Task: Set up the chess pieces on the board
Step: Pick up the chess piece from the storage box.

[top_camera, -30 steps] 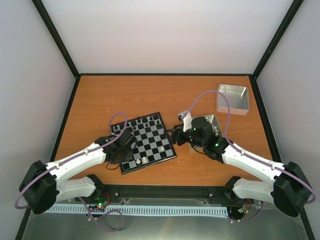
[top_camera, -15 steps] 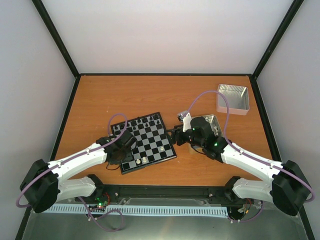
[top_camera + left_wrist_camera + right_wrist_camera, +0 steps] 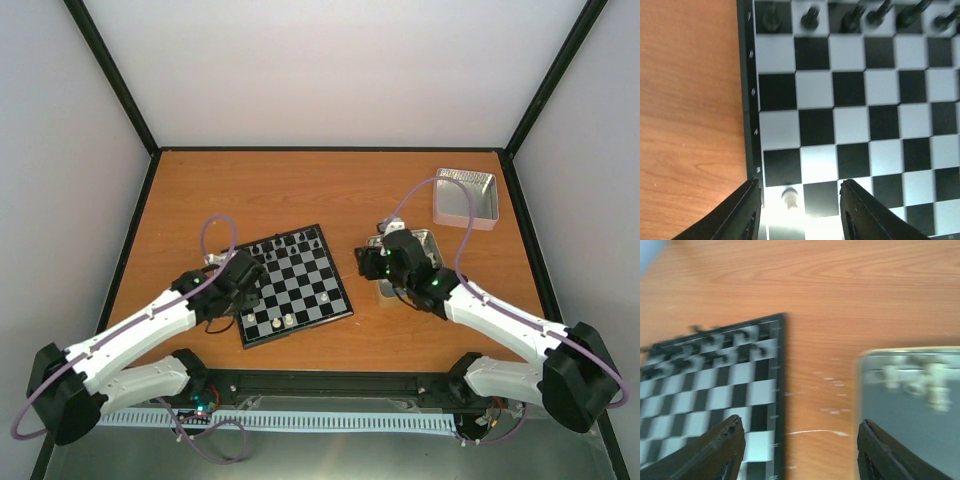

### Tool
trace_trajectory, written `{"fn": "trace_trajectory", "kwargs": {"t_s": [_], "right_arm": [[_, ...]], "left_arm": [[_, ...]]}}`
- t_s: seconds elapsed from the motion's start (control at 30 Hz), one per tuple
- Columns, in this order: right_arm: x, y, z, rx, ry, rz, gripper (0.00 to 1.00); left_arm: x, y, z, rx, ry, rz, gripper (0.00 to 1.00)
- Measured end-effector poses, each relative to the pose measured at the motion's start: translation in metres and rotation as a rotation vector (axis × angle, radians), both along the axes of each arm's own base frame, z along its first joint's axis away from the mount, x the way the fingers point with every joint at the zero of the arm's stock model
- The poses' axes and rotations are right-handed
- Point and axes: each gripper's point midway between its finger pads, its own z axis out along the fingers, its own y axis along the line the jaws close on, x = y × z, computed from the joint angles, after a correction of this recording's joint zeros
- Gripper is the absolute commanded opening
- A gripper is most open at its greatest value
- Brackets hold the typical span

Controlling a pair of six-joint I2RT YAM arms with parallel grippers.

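Note:
The board point(image 3: 300, 283) lies at the table's middle, with black chessmen point(image 3: 290, 241) along its far rows. A few cream-white chess pieces point(image 3: 287, 320) stand near its front edge. My left gripper point(image 3: 243, 297) hangs open over the board's near-left corner. In the left wrist view a white piece point(image 3: 790, 197) stands free on the board point(image 3: 850, 125) between the open fingers point(image 3: 742, 212), touching neither. My right gripper point(image 3: 370, 263) is open and empty over bare table between the board's right rim point(image 3: 780, 390) and a tin. That silver tin point(image 3: 910, 410) holds several white pieces point(image 3: 935, 387).
The near tin point(image 3: 418, 248) lies right of the board, partly under my right wrist. A second silver tin point(image 3: 467, 197) stands at the back right. Black rails edge the orange table, and both arms' purple cables loop above it.
My left gripper has moved slightly left and away from the near edge, still over the board's near-left corner. My right gripper has shifted right, from the board's rim towards the near tin.

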Motion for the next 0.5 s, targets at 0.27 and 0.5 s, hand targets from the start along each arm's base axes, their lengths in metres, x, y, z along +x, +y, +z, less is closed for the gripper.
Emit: {"fn": "trace_trajectory", "kwargs": {"t_s": [0.27,0.5], "right_arm": [[0.036,-0.096,-0.043,-0.11,0.167,-0.365,0.49],[0.054,-0.097,-0.089,-0.227,0.33,-0.316,0.42]], "left_arm": [[0.032,-0.011,0.076,-0.089,-0.324,-0.103,0.61],[0.043,-0.02,0.113,-0.142,-0.484,-0.168,0.63]]}}
